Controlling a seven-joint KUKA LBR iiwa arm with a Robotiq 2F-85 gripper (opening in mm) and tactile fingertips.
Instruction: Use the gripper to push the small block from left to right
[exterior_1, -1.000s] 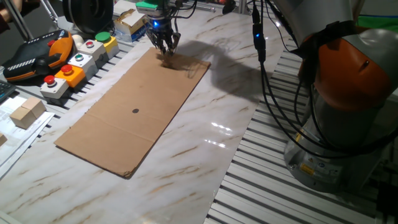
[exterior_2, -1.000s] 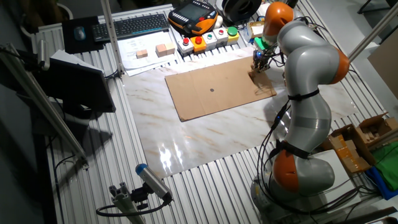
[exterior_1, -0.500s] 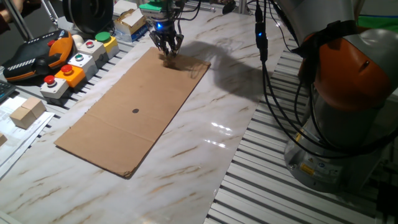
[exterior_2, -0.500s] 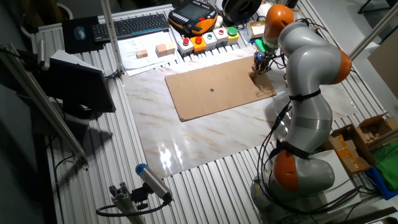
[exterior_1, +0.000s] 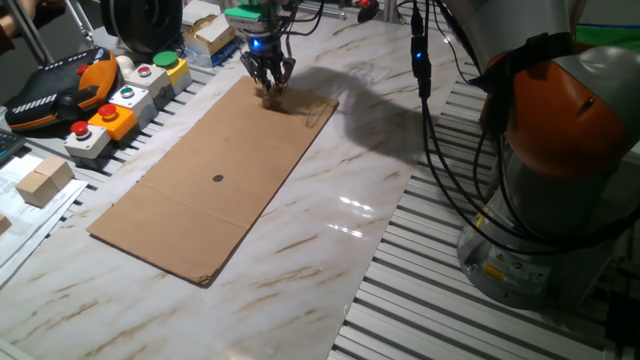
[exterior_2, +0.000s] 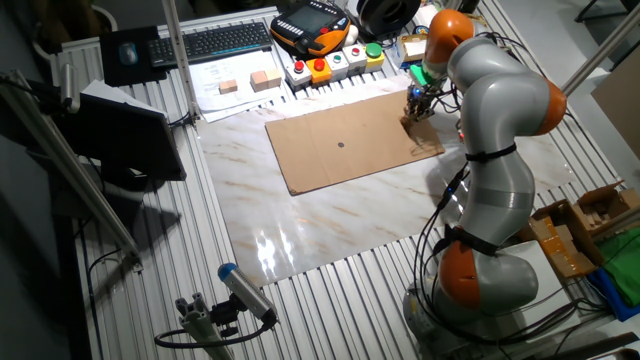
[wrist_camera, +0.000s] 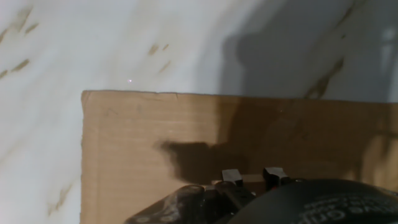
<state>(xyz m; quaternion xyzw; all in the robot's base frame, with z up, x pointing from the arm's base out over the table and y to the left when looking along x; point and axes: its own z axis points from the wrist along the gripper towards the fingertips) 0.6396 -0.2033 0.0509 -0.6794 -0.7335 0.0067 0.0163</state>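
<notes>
While the gripper (exterior_1: 269, 84) stands low over the far corner of the cardboard (exterior_1: 215, 180), its fingers (wrist_camera: 232, 177) near each other around what seems the block (exterior_1: 272, 95), the push looks unfinished, though I cannot tell how far it has gone.

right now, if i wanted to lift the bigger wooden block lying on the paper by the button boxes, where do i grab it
Probably from straight above, closing on two opposite upright side faces of the bigger wooden block. It looks box-shaped and lies flat on the paper, so its sides are parallel and its top is free. The smaller block and the button boxes stand apart from it, leaving finger room.
</notes>
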